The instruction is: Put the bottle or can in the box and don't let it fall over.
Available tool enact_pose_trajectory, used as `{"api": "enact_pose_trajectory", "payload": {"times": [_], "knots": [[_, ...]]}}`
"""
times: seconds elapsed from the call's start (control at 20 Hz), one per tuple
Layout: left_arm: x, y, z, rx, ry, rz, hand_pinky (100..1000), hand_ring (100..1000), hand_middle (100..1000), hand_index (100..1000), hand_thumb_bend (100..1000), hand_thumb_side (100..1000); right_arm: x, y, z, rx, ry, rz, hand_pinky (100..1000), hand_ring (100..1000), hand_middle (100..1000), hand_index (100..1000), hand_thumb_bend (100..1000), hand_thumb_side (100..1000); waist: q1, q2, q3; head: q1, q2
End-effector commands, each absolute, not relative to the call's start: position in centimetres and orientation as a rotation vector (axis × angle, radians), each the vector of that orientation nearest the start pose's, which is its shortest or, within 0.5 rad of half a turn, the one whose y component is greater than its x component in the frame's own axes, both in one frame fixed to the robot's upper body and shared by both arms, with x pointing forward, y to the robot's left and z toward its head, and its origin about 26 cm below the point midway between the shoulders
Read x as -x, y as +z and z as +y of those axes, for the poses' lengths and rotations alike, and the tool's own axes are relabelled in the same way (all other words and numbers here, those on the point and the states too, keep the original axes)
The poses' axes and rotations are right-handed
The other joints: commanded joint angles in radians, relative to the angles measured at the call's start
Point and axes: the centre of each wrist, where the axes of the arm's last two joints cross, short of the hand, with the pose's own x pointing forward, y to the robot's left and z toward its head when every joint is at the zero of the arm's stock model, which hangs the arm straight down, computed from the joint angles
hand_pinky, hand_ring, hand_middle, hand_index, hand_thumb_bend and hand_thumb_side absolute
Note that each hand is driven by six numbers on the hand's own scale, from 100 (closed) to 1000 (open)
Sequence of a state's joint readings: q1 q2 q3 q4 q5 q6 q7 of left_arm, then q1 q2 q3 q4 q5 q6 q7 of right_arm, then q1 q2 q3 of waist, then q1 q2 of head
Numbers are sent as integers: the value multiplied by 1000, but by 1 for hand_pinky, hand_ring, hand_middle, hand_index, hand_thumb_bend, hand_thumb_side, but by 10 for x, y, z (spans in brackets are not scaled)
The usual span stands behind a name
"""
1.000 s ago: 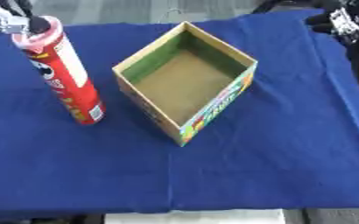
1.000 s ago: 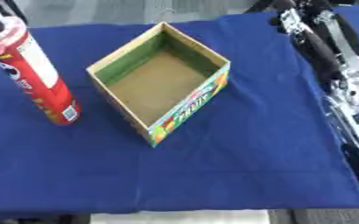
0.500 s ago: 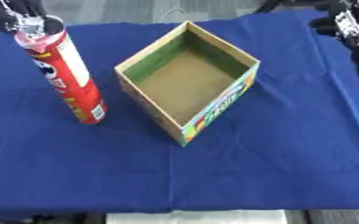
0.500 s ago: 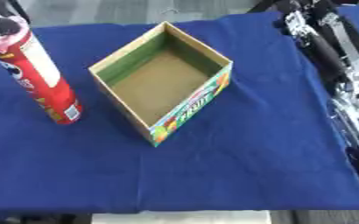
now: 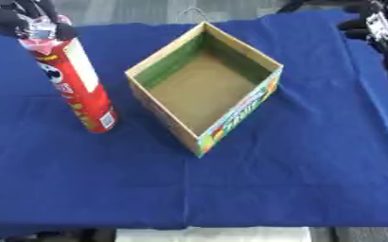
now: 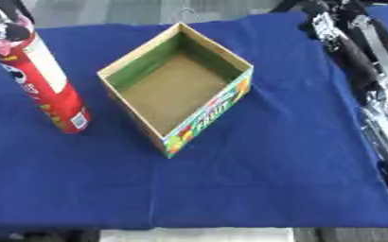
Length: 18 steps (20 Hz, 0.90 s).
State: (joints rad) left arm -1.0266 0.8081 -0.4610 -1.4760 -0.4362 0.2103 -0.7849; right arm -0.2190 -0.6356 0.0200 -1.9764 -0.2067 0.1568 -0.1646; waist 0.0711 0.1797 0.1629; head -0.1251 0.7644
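A tall red can (image 5: 73, 85) with a clear lid stands upright on the blue cloth, left of the box. My left hand (image 5: 13, 19) comes in from the upper left corner, its black fingers (image 5: 64, 31) curled round the can's top. The open cardboard box (image 5: 230, 120) sits in the middle, turned cornerwise; it has a green inner wall, a colourful printed front side and nothing inside. My right hand (image 6: 323, 21) hangs at the upper right, beyond the box and apart from it.
The blue cloth (image 5: 296, 179) covers the whole table, with bare cloth in front of and to the right of the box. My right arm (image 6: 379, 94) runs along the right edge. The table's front edge shows at the bottom.
My left hand's fingers have settled lower round the can's lid. The can, the box and my right arm stand where they were.
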Motion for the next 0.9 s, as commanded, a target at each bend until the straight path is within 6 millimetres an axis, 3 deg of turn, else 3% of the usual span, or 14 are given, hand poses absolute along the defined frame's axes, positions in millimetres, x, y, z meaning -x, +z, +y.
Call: {"api": "enact_pose_trajectory", "payload": {"times": [0.05, 0.6, 0.9], "knots": [[-392, 354, 245, -815, -1649, -1340, 763, 847, 884, 820, 500, 858, -288, 213, -307, 326, 377, -2040, 833, 762, 785, 991, 100, 711, -2, -9, -1, 5, 3], [-402, 357, 237, -795, -1622, -1358, 845, 877, 893, 819, 526, 879, -289, 214, -305, 316, 386, -2039, 833, 762, 780, 990, 100, 718, -4, -3, -13, 23, -3], [-406, 353, 235, -767, -1628, -1345, 848, 877, 892, 815, 521, 891, -289, 214, -304, 313, 389, -2041, 834, 762, 779, 990, 100, 723, -4, 1, -16, 24, -2]]}}
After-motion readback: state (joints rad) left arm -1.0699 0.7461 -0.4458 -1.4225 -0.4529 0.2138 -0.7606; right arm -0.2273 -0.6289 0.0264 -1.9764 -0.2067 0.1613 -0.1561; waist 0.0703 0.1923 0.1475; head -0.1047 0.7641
